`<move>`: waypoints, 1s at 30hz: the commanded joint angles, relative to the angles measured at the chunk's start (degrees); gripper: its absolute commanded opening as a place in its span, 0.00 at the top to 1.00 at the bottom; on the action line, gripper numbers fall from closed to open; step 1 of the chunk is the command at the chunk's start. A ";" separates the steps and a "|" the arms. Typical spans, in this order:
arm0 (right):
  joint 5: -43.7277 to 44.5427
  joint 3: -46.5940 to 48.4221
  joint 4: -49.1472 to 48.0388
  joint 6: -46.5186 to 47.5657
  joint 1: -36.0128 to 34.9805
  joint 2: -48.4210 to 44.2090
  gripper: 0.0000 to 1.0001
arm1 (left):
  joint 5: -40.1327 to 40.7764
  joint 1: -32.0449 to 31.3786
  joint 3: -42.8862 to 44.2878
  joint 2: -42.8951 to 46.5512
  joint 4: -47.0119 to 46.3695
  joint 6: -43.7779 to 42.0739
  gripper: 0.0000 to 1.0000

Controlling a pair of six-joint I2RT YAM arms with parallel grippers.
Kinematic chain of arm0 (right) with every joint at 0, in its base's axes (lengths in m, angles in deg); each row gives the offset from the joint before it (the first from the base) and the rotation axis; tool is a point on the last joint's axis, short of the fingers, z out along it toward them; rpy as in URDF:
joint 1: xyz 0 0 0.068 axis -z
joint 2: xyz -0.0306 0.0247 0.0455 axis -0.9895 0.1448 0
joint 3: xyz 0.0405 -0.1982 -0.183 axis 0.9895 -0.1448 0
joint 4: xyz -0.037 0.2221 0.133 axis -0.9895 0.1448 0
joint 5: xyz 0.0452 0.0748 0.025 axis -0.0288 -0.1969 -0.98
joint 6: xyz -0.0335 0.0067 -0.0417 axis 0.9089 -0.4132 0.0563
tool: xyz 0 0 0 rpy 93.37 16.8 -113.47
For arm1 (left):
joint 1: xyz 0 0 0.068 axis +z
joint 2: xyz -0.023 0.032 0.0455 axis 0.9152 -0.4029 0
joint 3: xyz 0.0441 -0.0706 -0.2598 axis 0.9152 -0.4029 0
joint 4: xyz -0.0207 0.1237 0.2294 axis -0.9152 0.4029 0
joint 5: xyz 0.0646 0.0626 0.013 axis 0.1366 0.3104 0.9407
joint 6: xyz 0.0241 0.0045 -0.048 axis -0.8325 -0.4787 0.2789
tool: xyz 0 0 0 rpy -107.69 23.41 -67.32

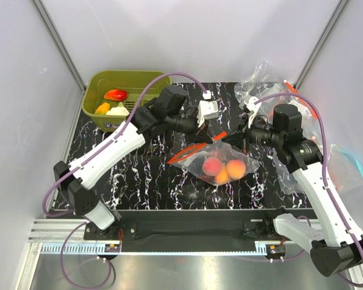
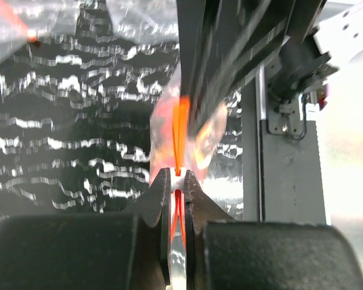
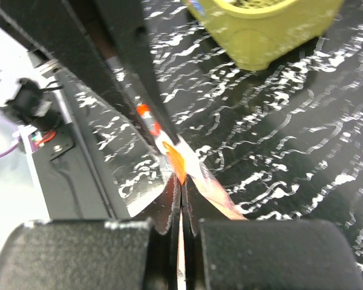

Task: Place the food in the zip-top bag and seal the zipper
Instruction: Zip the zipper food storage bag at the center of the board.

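Note:
The clear zip-top bag hangs just above the table's middle, held up between both grippers. Three orange-pink fruits sit inside it; the dark plum is not visible. The red-orange zipper runs along the bag's upper edge. My left gripper is shut on the white slider tab of the zipper in the left wrist view. My right gripper is shut on the zipper end of the bag, its jaws pressed together, right beside the left fingers.
A green basket at the back left holds a red pepper and white cauliflower. More crumpled clear bags lie at the back right. A bag with a light-blue strip lies at the right edge.

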 commanded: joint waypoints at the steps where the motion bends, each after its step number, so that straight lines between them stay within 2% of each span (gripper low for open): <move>1: 6.27 4.45 -5.02 -0.35 0.29 -1.18 1.00 | 4.74 1.53 -5.71 4.15 0.64 1.04 1.00; 5: 13.12 5.06 -8.70 -3.08 1.26 -1.27 1.00 | 6.06 1.88 -13.19 8.11 -1.21 2.45 1.00; 11: 22.62 10.15 -8.98 -3.96 2.31 2.15 1.00 | 7.73 2.49 -21.72 14.09 -2.70 3.68 1.00; 15: 31.30 12.18 -10.21 -5.63 3.28 4.78 1.00 | 8.52 2.93 -22.43 15.50 -1.22 5.08 1.00; 20: 36.24 14.99 -9.77 -7.91 4.07 7.43 1.00 | 9.75 3.02 -23.84 17.07 -0.34 6.49 1.00; 28: 38.28 14.65 -10.12 -10.73 4.69 8.31 1.00 | 14.14 4.77 -28.49 21.38 0.55 7.80 1.00; 29: 37.40 14.47 -10.64 -10.99 4.69 8.31 1.00 | 14.76 5.13 -28.58 21.73 0.63 8.51 1.00; 30: 30.96 14.21 -11.43 -9.78 4.60 8.57 1.00 | 15.98 5.57 -28.58 22.52 0.81 9.30 1.00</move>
